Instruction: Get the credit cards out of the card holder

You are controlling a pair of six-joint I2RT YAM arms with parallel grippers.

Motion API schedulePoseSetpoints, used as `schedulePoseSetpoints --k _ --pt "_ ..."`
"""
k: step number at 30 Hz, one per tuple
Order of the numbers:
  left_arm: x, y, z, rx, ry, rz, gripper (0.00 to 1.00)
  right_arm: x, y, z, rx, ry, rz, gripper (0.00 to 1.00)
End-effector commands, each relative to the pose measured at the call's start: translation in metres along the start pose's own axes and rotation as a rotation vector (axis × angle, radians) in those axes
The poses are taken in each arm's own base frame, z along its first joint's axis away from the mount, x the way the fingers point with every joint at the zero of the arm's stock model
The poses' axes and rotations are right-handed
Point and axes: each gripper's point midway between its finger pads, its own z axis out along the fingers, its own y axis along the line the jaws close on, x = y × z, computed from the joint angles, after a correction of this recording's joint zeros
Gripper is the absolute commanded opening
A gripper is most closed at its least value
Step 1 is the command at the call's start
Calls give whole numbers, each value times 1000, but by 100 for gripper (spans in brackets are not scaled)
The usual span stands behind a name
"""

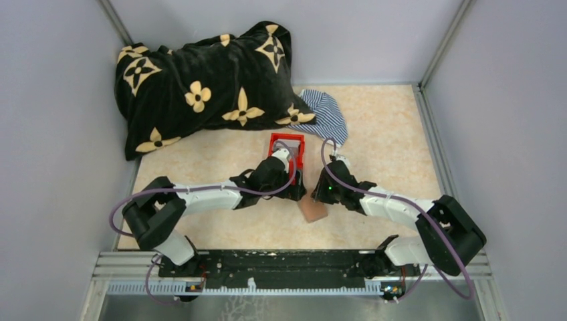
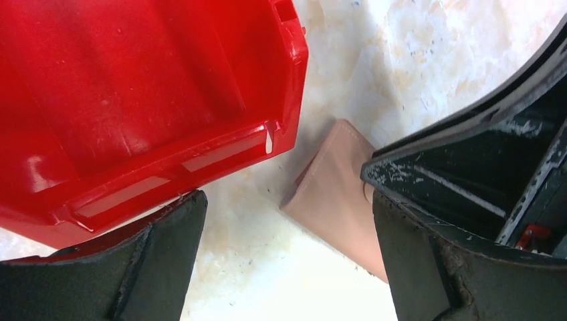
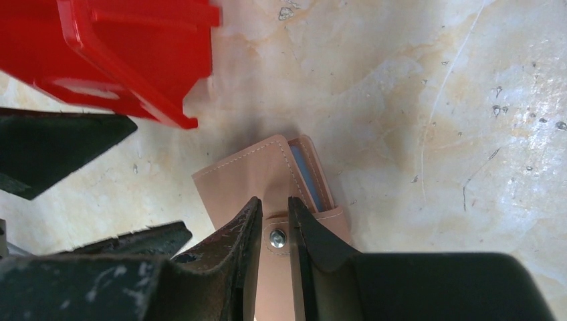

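Note:
The card holder [image 3: 251, 177] is a tan-brown folded wallet lying on the marbled table just in front of the red bin; it also shows in the top view [image 1: 313, 210] and the left wrist view [image 2: 334, 200]. My right gripper [image 3: 274, 204] is part open around its snap strap, with the metal snap between the fingers. A grey-blue inner edge [image 3: 304, 175] shows at the wallet's open side. The credit cards are mostly hidden. My left gripper [image 2: 284, 194] is open and empty, low over the table between the bin and the wallet, its right finger [image 2: 414, 267] at the wallet's edge.
The red plastic bin [image 1: 286, 148] stands just behind both grippers; it shows in the left wrist view [image 2: 134, 100] and the right wrist view [image 3: 120, 47]. A black blanket with tan flowers [image 1: 200, 80] and a striped cloth [image 1: 327, 115] lie at the back. Grey walls enclose the table.

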Motion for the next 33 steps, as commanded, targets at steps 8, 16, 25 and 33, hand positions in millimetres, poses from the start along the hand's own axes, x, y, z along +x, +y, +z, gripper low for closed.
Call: schedulePoseSetpoints --k 8,16,25,33 --pt "-32 -17 -3 86 -61 -17 99 3 -12 -15 44 -24 -9 20" --pt "-36 -26 -34 151 -94 -30 99 -7 -35 -35 129 -88 -11 5" --pt "-15 -29 -52 199 -60 -69 99 44 -49 -12 120 59 -12 0" --pt "7 -34 -56 215 -43 -195 99 60 -24 -12 74 95 -41 0"
